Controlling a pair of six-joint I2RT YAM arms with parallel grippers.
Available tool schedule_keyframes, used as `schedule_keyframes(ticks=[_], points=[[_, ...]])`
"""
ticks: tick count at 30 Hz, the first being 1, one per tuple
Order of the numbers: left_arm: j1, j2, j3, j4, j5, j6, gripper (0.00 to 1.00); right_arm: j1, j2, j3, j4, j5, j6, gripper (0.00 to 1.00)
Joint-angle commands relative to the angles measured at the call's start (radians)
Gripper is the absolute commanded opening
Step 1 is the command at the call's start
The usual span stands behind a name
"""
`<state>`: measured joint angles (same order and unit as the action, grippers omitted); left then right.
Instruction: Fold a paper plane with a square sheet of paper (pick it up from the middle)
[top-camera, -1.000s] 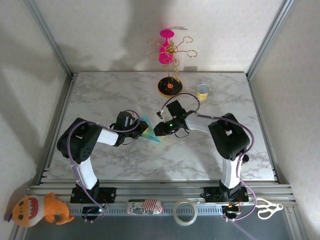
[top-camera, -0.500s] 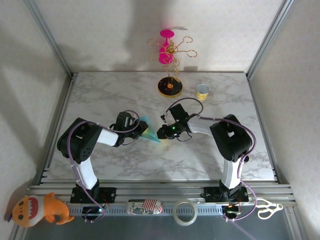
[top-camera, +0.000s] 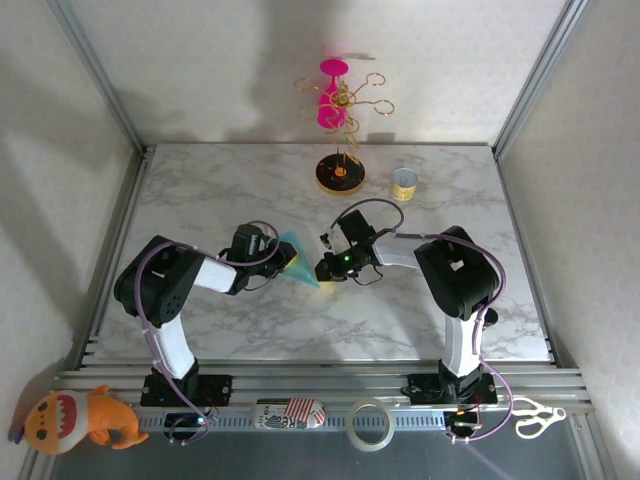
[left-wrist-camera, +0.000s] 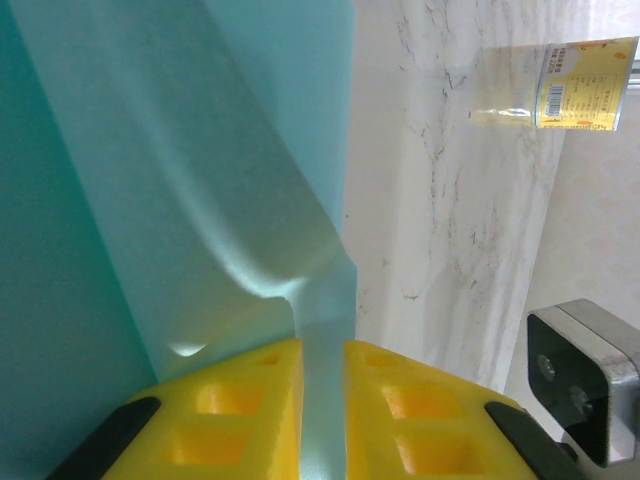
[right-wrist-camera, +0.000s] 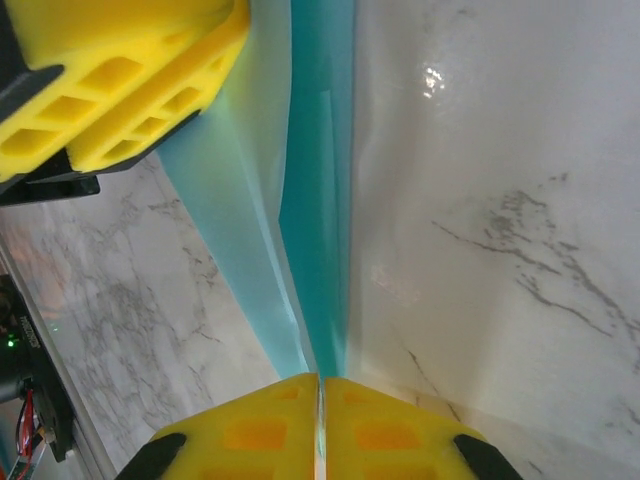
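The square sheet of paper (top-camera: 298, 256) is teal-blue and folded into a slim pointed shape like a paper plane, between both arms at the table's middle. My left gripper (top-camera: 283, 262) is part open at its wide end; in the left wrist view the paper (left-wrist-camera: 180, 200) runs up from between the yellow fingers (left-wrist-camera: 230, 410) of that gripper (left-wrist-camera: 322, 400). My right gripper (top-camera: 322, 270) is shut on the narrow tip. In the right wrist view the layered folds (right-wrist-camera: 315, 200) rise from my right gripper (right-wrist-camera: 320, 410), and the left gripper's yellow fingers (right-wrist-camera: 120, 80) show at top left.
A round black-and-yellow stand base (top-camera: 340, 175) with a gold and pink ornament (top-camera: 335, 95) stands at the back. A yellow can (top-camera: 404, 184) (left-wrist-camera: 555, 85) sits to its right. Plush toy (top-camera: 75, 418), tape roll (top-camera: 368, 425) and scissors (top-camera: 535, 417) lie along the near rail.
My right gripper has edged towards the paper's tip and closed on it. The left gripper has stayed part open and in place.
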<state>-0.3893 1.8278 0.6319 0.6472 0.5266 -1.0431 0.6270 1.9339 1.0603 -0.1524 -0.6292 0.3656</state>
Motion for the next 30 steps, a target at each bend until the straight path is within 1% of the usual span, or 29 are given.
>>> schedule_keyframes(ticks=[1,7,10,13,15,17,20,26,30], points=[[-0.005,0.025,-0.028,-0.041,-0.02,0.013,0.18,0.011,0.027,0.016,-0.014,-0.015,-0.02,0.11],[-0.004,0.025,-0.029,-0.043,-0.02,0.014,0.18,0.013,0.025,0.023,-0.022,0.007,-0.017,0.12],[-0.003,0.025,-0.031,-0.044,-0.02,0.015,0.18,0.01,-0.039,0.022,-0.015,0.051,-0.01,0.16],[-0.003,0.024,-0.032,-0.051,-0.022,0.017,0.18,0.01,-0.116,0.013,-0.002,0.126,-0.007,0.18],[-0.003,0.024,-0.032,-0.055,-0.023,0.017,0.18,0.011,-0.14,0.013,0.011,0.128,-0.008,0.18],[-0.002,0.024,-0.032,-0.056,-0.025,0.017,0.18,0.018,-0.126,0.029,0.009,0.078,-0.016,0.16],[-0.002,0.024,-0.032,-0.058,-0.025,0.015,0.18,0.042,-0.085,0.063,0.008,0.042,-0.011,0.14],[-0.002,0.021,-0.031,-0.069,-0.03,0.014,0.18,0.062,-0.008,0.121,0.008,0.027,0.016,0.11],[-0.002,0.021,-0.028,-0.087,-0.034,0.012,0.17,0.087,0.027,0.13,-0.005,0.042,0.031,0.1]])
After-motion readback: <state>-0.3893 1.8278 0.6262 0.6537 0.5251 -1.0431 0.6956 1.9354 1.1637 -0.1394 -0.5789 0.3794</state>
